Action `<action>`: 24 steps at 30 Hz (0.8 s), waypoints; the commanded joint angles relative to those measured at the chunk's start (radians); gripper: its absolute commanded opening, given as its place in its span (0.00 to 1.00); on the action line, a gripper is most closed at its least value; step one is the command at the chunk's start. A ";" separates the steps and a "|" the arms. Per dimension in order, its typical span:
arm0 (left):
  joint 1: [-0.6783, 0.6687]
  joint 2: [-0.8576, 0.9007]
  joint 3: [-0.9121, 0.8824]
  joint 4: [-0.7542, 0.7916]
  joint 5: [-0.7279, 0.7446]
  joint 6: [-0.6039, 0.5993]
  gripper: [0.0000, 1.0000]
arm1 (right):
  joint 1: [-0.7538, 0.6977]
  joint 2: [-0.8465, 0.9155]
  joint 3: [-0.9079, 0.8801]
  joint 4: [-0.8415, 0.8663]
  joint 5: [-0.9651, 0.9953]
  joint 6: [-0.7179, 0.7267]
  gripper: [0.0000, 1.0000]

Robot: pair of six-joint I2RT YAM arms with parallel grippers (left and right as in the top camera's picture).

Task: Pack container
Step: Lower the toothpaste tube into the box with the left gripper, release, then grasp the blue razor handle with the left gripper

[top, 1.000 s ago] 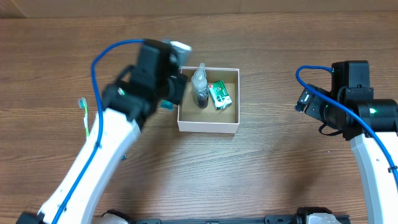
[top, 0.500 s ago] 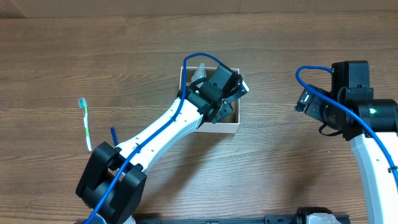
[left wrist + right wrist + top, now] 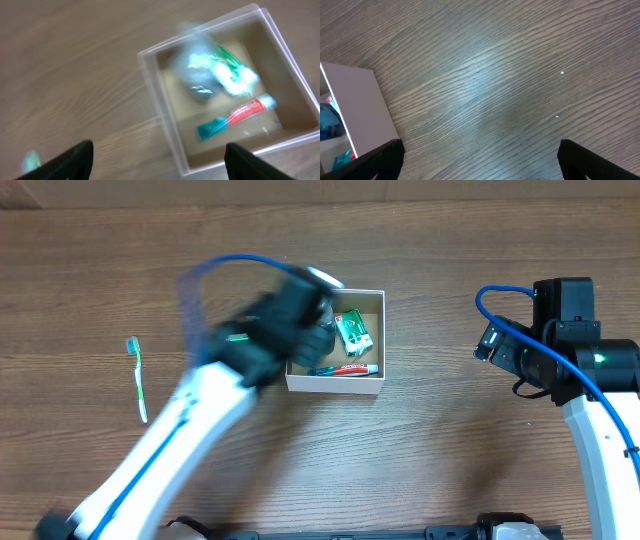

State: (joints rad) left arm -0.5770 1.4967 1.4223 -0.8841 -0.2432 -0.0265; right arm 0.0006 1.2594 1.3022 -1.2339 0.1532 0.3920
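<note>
Red-white toothpaste tube (image 3: 350, 368) lies in container (image 3: 335, 384) near green pack (image 3: 353, 330); I see L end effector (image 3: 160, 161), R end effector (image 3: 480, 160) both spread, empty.

Table: the brown wooden table (image 3: 450, 460) carries everything.
Container: the small square white-walled cardboard box (image 3: 335, 384) sits on the table near its middle, between the two arms.
Tube: the red-and-white toothpaste tube (image 3: 346, 369) lies inside the box, along the front wall, its length running left to right.
Packet: the green-and-white packet (image 3: 353, 332) lies inside the box behind the tube, toward the right rear.
Clear item: a blurred clear object (image 3: 192, 75) lies inside the box, just beside the packet on its left.
Toothbrush: the green-and-white toothbrush (image 3: 138, 380) lies on the table well to the left of the box, lengthwise front to back.
Left gripper (image 3: 159, 152): above the box's left side.
Right gripper (image 3: 480, 150): above the table, well to the right of the box.
</note>
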 commanded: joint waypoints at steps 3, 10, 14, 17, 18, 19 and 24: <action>0.405 -0.146 -0.020 -0.248 -0.016 -0.468 0.87 | -0.002 -0.001 -0.005 0.008 0.003 -0.003 1.00; 0.670 -0.099 -0.379 -0.016 0.226 -0.399 0.90 | -0.002 -0.001 -0.005 -0.001 0.003 -0.004 1.00; 0.681 0.018 -0.449 0.076 0.240 -0.358 0.91 | -0.002 -0.001 -0.005 -0.002 0.003 -0.004 1.00; 0.681 0.115 -0.449 0.108 0.240 -0.358 0.92 | -0.002 -0.001 -0.005 -0.002 0.003 -0.004 1.00; 0.681 0.139 -0.449 0.116 0.240 -0.358 0.93 | -0.002 -0.001 -0.005 -0.002 0.003 -0.004 1.00; 0.681 0.162 -0.449 0.124 0.240 -0.358 0.93 | -0.002 -0.001 -0.005 -0.002 0.003 -0.004 1.00; 0.681 0.251 -0.449 0.153 0.240 -0.357 0.94 | -0.002 -0.001 -0.005 -0.001 0.003 -0.004 1.00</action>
State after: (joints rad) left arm 0.0990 1.7065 0.9813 -0.7395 -0.0204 -0.4088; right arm 0.0006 1.2594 1.3010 -1.2415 0.1532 0.3916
